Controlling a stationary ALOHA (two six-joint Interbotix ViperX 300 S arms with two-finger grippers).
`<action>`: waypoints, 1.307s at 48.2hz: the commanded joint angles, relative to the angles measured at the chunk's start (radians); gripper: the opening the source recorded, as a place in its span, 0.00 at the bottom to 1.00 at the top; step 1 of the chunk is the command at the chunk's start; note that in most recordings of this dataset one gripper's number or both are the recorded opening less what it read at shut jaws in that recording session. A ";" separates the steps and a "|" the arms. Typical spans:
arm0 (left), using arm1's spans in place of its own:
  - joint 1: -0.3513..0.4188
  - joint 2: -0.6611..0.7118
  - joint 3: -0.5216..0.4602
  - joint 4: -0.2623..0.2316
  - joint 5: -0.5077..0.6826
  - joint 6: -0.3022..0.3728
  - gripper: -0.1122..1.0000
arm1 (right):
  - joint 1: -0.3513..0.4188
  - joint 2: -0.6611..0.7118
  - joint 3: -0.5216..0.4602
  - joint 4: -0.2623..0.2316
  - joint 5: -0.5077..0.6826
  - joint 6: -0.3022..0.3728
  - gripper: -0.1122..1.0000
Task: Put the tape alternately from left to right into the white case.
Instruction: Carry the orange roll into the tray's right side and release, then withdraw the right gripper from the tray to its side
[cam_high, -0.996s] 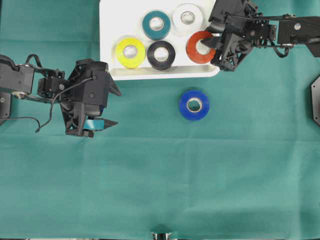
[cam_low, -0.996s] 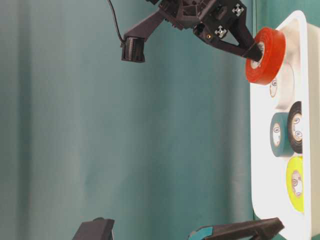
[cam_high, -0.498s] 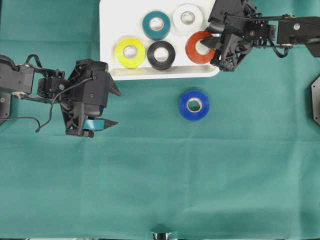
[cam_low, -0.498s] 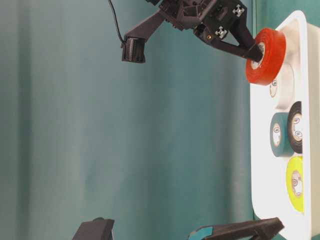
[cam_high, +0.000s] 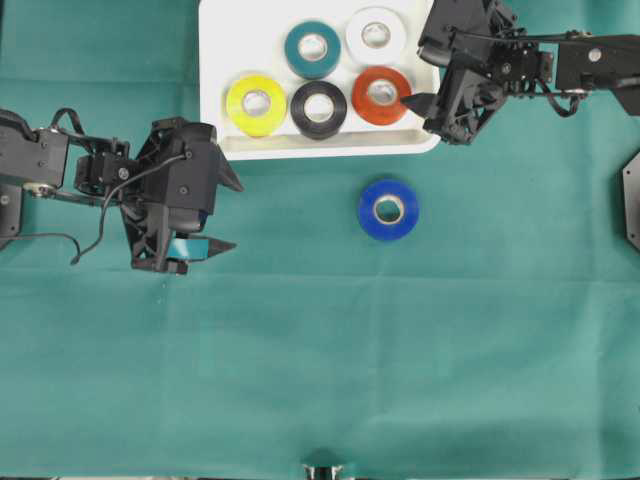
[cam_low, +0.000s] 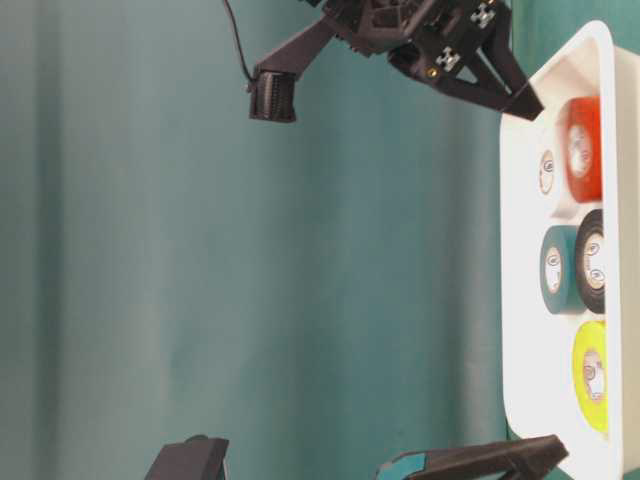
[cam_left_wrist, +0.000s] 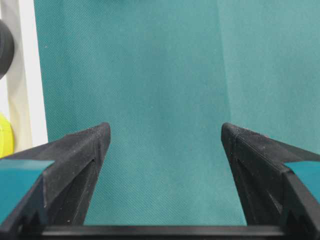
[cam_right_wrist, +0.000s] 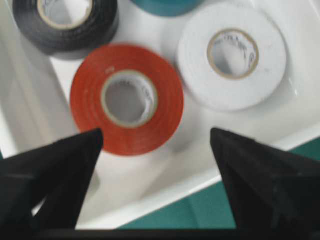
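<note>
The left gripper (cam_high: 225, 215) is hanging over the green cloth (cam_high: 400, 350) with its jaws spread wide and nothing between them, and the blue roll (cam_high: 389, 209) is lying alone on the cloth just below the white case (cam_high: 215, 40). At the case's right end the right gripper (cam_right_wrist: 157, 145) is standing with its fingers parted and empty above the orange-red roll (cam_high: 381, 95), which is lying flat inside beside the black roll (cam_high: 319, 108), yellow roll (cam_high: 256, 104), teal roll (cam_high: 314, 49) and white roll (cam_high: 376, 36).
</note>
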 joint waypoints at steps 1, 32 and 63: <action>-0.003 -0.009 -0.012 -0.003 -0.009 -0.002 0.92 | 0.000 -0.011 -0.006 -0.002 -0.005 0.002 0.86; -0.003 -0.009 -0.017 -0.003 -0.009 0.000 0.92 | 0.017 -0.121 0.087 -0.002 -0.012 0.002 0.83; -0.003 -0.009 -0.020 -0.003 -0.015 -0.002 0.92 | 0.138 -0.430 0.359 -0.002 -0.169 0.005 0.83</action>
